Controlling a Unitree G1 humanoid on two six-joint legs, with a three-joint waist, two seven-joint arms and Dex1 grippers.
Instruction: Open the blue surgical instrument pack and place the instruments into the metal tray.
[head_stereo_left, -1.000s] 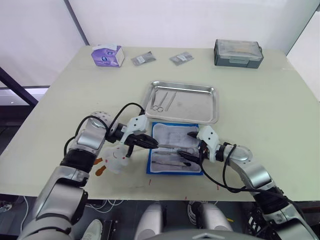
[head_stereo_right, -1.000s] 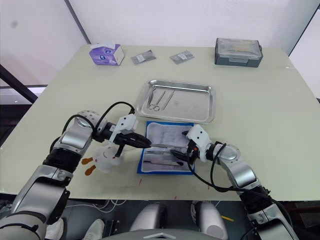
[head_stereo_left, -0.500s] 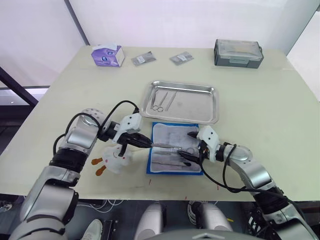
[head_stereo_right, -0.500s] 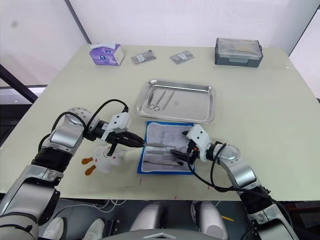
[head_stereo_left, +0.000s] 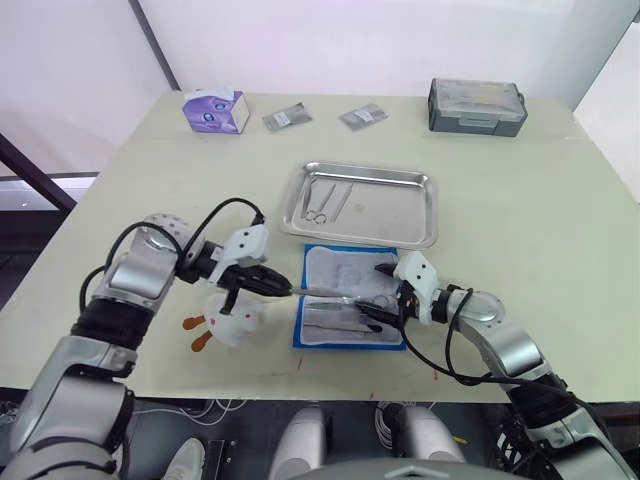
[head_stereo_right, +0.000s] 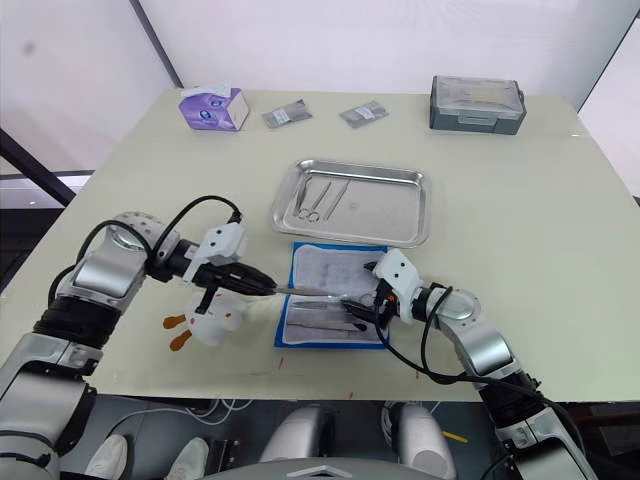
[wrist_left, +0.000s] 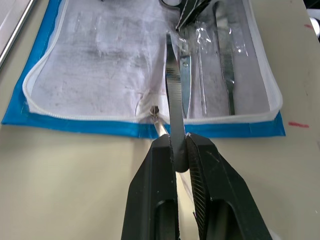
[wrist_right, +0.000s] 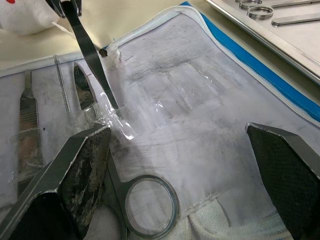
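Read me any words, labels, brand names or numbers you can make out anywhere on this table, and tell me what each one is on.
No text can be read in these pictures.
Purple-white tissue box: printing too small to read.
Two small grey packets: labels too small to read.
Grey lidded box: no readable marking.
Blue surgical instrument pack: open, no lettering shows on the inside.
Metal tray: no marking visible.

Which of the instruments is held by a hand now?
The flat grey tweezers, gripped by the left hand over the pack's edge; the others lie in the pack or tray.

The tweezers' (wrist_left: 173, 95) held end is hidden between the left tool's (wrist_left: 178, 155) fingers.
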